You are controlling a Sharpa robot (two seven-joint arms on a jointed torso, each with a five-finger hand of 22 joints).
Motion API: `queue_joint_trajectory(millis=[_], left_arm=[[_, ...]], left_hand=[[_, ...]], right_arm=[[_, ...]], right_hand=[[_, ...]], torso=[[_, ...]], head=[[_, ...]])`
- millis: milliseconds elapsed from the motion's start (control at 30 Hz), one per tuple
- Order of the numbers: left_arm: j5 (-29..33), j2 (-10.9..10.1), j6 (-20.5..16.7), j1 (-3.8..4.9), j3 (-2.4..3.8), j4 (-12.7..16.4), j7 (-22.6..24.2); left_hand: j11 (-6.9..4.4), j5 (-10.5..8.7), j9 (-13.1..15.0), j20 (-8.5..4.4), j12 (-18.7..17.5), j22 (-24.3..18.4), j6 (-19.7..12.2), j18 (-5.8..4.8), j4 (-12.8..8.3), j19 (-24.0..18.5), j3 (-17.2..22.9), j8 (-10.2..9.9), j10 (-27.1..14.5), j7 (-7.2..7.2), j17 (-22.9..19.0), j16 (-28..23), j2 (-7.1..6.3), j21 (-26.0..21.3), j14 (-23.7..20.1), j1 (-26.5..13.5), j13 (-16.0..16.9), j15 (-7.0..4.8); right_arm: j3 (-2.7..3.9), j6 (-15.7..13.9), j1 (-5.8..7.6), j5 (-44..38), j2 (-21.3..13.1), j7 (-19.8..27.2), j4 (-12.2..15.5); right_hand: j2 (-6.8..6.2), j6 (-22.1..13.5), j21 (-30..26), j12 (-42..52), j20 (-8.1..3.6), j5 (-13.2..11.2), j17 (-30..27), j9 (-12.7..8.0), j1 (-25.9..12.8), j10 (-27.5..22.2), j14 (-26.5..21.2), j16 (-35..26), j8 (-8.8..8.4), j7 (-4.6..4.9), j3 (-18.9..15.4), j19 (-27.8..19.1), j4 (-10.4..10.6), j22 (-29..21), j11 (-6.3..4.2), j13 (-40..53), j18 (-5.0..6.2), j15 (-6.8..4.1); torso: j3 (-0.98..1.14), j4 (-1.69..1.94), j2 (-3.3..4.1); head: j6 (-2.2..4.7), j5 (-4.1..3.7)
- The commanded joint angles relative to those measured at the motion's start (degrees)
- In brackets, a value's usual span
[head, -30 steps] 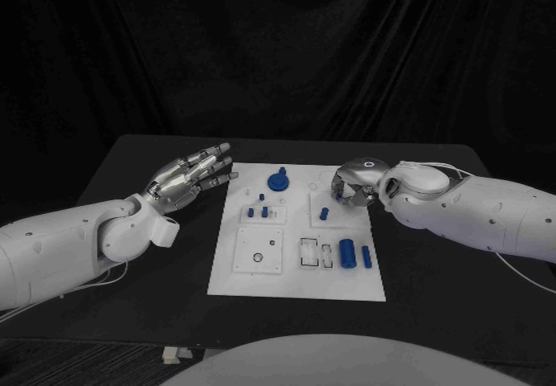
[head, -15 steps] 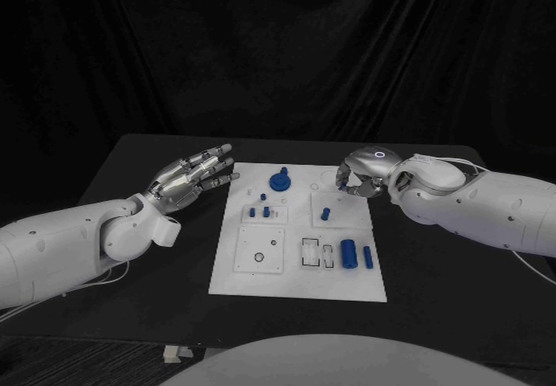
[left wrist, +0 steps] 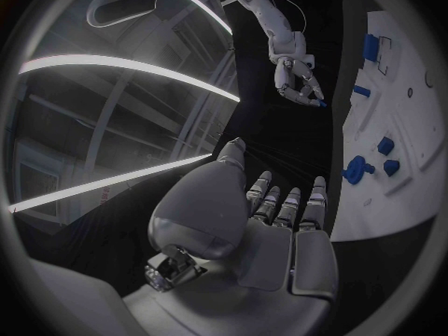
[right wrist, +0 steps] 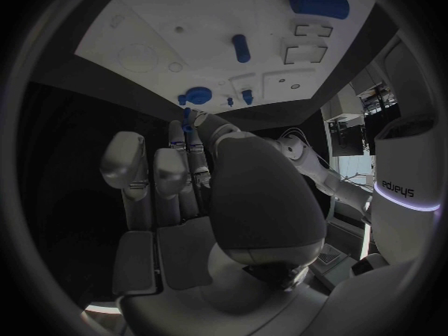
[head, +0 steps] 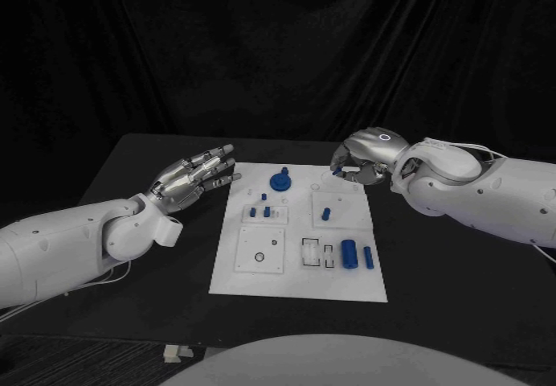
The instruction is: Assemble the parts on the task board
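Observation:
The white task board [head: 296, 277] lies in the middle of the table, also seen as board [right wrist: 149, 22] and board [left wrist: 411, 127]. On it are a blue knob [head: 280, 180], short pegs [head: 265, 212], another peg [head: 325, 214], a thick cylinder [head: 348, 255] and a thin rod [head: 367, 257]. My right hand [head: 366, 159] hovers over the board's far right corner and pinches a small blue part [head: 337, 171] at its fingertips; the part [right wrist: 187, 119] shows there too. My left hand [head: 191, 177] is held flat with fingers spread beside the board's far left edge, holding nothing.
The black table [head: 139, 161] stretches on both sides of the board. Both forearms lie low over the table, the left arm [head: 70, 249] at the near left and the right arm [head: 487, 201] at the right.
My right hand has lifted off the board's far right square and drawn up and away toward the far right corner. The left hand has stayed in place.

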Motion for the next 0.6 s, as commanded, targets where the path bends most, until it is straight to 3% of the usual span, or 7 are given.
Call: queue_joint_trajectory(millis=[33, 167, 333, 433, 600], left_arm=[[0.5, 0.1, 0.3, -0.09, 0.06, 0.2, 2.0], [0.5, 0.1, -0.5, -0.17, 0.06, 0.7, 4.4], [0.5, 0.0, -2.0, -0.35, 0.06, 1.2, 6.4], [0.5, 0.0, -2.6, -0.46, 0.05, 1.0, 6.1], [0.5, -0.2, -3.4, -0.69, 0.05, 1.2, 6.2]], left_hand=[[0.02, 0.36, 0.2, -0.15, 0.5, 0.0, 1.1, 0.53, -0.5, 0.4, 0.1, 0.6, 0.6, 0.02, 0.0, 0.3, 0.16, 0.1, 0.1, 0.6, 0.1, -0.21], [-0.02, 0.65, 0.3, -0.53, 1.0, -0.5, 2.2, 0.61, -0.7, 0.3, -0.1, 1.1, 1.1, 0.02, 0.0, 0.2, 0.02, -0.1, 0.0, 0.7, 0.2, -1.24], [-0.35, 0.45, 0.3, -2.24, 1.5, -2.9, 2.6, 0.6, -0.2, -1.3, -0.6, 1.5, 1.1, -0.34, -0.3, -0.6, 0.01, -0.9, -1.0, 0.6, 0.2, -3.7], [-0.4, 0.1, 0.2, -3.13, 1.5, -5.2, 1.9, 0.54, 0.3, -3.1, -0.9, 1.4, 0.7, -0.45, -0.5, -1.2, -0.06, -1.4, -1.6, 0.5, 0.2, -3.52], [-0.66, -0.1, 0.1, -4.06, 1.5, -5.5, 1.2, 0.65, 0.6, -3.3, -1.1, 1.3, 0.5, -0.7, -0.5, -1.3, -0.09, -1.4, -1.7, 0.3, 0.1, -3.68]], right_arm=[[0.01, 1.5, 0.14, -1.9, 0.1, -1.7, 2.1], [0.01, 3.2, -0.17, -3.6, 1.4, -1.5, 4.4], [0.01, 4.2, -0.92, -4.4, 4.6, -1.3, 4.9], [0.01, 5.1, -1.43, -4.6, 6.8, -1.3, 4.5], [0.01, 6.9, -2.25, -4.6, 9.4, -1.4, 3.9]], right_hand=[[-0.29, 0.1, 0.0, -0.5, 0.35, -0.7, -0.1, 0.2, 0.0, 0.5, -0.2, -0.4, -0.24, 0.14, 0.4, 0.0, 0.1, 7.4, -0.04, 0.1, 0.03, 0.09], [-0.34, 0.0, -0.1, -0.7, 0.36, -1.1, -0.2, 0.2, 0.0, 0.6, -0.2, -0.5, -0.38, 0.16, 0.4, -0.1, 0.1, 7.4, 0.0, 0.1, 0.04, 0.11], [-0.34, -0.1, -0.1, -1.0, 0.37, -1.5, 0.0, 0.2, 0.0, 0.6, -0.1, -0.4, -0.53, 0.17, 0.5, -0.1, 0.0, 7.4, 0.02, 0.1, 0.03, 0.11], [-0.38, -0.3, 0.8, -1.3, 0.37, -1.6, 1.2, 0.2, 0.1, 0.6, 0.3, 0.1, -0.69, 0.22, 0.6, 0.3, -0.1, 7.6, 0.05, 0.1, -0.13, 0.12], [-0.36, -0.3, 0.8, -1.4, 0.37, -1.6, 1.2, 0.2, 0.1, 0.7, 0.4, 0.1, -0.75, 0.23, 0.6, 0.4, -0.1, 7.6, 0.05, 0.1, -0.14, 0.11]], torso=[[-0.01, 0.01, -0.03], [0.0, -0.01, 0.03], [0.0, 0.0, 0.04], [0.03, 0.04, 0.09], [0.01, 0.04, 0.05]], head=[[-0.01, -0.04], [-0.01, -0.07], [-0.01, 0.6], [-0.01, 1.03], [-0.01, 2.06]])
